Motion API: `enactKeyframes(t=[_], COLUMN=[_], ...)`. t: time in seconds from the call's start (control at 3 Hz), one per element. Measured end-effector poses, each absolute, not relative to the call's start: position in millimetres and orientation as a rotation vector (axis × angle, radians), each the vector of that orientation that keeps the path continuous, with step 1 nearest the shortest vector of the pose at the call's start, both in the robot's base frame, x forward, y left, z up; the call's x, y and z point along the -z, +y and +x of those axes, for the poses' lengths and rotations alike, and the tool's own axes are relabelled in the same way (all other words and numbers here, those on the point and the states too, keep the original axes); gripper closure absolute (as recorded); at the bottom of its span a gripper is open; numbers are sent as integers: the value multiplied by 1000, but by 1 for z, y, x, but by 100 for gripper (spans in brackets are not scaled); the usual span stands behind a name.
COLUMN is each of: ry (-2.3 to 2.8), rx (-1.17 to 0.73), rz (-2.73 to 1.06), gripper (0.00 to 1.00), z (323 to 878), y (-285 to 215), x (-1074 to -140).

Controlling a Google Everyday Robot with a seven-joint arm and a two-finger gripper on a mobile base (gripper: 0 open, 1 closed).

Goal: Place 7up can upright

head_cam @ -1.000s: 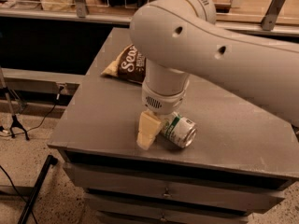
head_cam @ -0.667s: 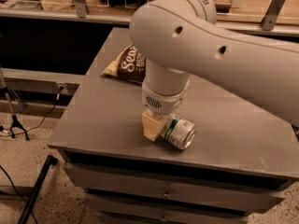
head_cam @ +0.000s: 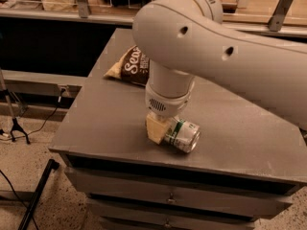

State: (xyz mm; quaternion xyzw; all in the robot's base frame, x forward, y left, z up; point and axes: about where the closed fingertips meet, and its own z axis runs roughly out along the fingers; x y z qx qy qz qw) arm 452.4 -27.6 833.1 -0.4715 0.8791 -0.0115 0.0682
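Observation:
The 7up can (head_cam: 183, 135) lies on its side on the grey cabinet top (head_cam: 105, 123), near the front edge, with its silver top facing front right. My gripper (head_cam: 162, 128) hangs straight down from the big white arm (head_cam: 225, 56). Its cream tip is low on the cabinet top, right against the can's left end. The arm's wrist hides the part of the can behind it.
A brown snack bag (head_cam: 130, 68) lies on the cabinet top behind the gripper, to the left. The cabinet has drawers below its front edge (head_cam: 168, 200). A counter with shelves runs along the back. A tripod leg and cables are on the floor at left.
The gripper's cream tip has been closing against the left end of the can. The can still lies on its side in the same place.

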Motion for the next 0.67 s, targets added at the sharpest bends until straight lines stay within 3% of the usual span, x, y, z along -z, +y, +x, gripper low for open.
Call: enactKeyframes(t=[0.33, 0.67], ry=[2636, 2606], rx=[-4, -61], rz=[-1434, -1395], gripper=[100, 100], z=[460, 476], y=[-35, -61], x=[-835, -847])
